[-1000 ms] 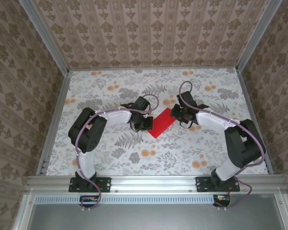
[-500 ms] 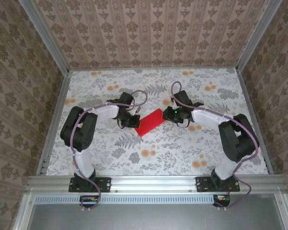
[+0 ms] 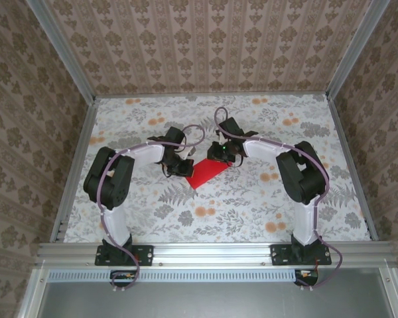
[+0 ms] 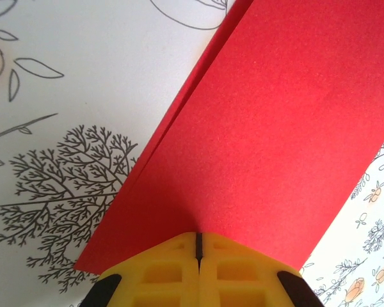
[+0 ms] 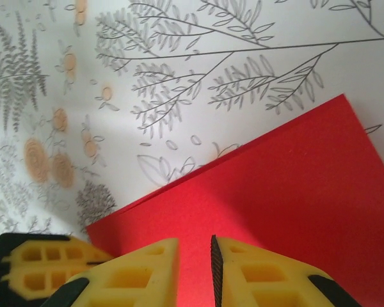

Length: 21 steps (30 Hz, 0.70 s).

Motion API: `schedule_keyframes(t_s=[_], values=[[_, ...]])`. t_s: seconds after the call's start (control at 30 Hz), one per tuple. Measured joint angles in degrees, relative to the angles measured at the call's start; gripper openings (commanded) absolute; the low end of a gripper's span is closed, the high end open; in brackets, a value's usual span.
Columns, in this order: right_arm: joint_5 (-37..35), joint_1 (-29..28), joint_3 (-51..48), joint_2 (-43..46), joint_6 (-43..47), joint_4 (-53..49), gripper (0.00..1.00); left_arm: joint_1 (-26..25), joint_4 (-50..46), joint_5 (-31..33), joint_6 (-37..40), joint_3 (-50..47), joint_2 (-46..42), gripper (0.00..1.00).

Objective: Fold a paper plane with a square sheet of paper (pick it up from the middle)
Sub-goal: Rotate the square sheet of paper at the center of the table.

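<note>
I'm watching the square sheet of paper [image 3: 209, 172] lying flat near the middle of the surface [image 3: 265, 205], a pale cloth printed with grey ferns and orange blossoms. The paper is showing as a bright red rectangle, doubled over. In the left wrist view two thin layers are running together along one long edge, the lower one peeping out slightly. The red is reading as matte and finely grained, plain, with crisp straight edges and square corners. From overhead its long axis is running on a diagonal, from near-left to far-right.

The left hand [image 3: 180, 168] is sitting at the near-left short end. Its yellow ribbed fingers [image 4: 160, 272] are pressing fully together, with only a hairline seam between them. Their tips are overlapping the paper's edge, and I cannot tell whether any paper is caught in that seam.

The right hand [image 3: 219, 153] is hovering over the far-right end. Its fingers [image 5: 262, 272] are standing a narrow slit apart, gripping nothing, with red showing through the slit.
</note>
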<state>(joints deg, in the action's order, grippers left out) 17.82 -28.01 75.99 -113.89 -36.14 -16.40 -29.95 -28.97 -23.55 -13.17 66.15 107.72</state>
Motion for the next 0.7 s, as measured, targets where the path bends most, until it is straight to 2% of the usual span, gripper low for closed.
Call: schedule_keyframes(t_s=[0.33, 0.7], values=[[-3.7, 0.0, -0.5, -0.8, -1.2, -5.8, 0.22, -1.2, -0.9, 4.4, 0.1, 0.7, 0.1, 0.04], [-2.6, -1.0, -10.8, 5.5, -8.6, -2.5, 0.23, -1.3, -0.3, 5.6, -2.0, 0.7, -1.7, 0.08]])
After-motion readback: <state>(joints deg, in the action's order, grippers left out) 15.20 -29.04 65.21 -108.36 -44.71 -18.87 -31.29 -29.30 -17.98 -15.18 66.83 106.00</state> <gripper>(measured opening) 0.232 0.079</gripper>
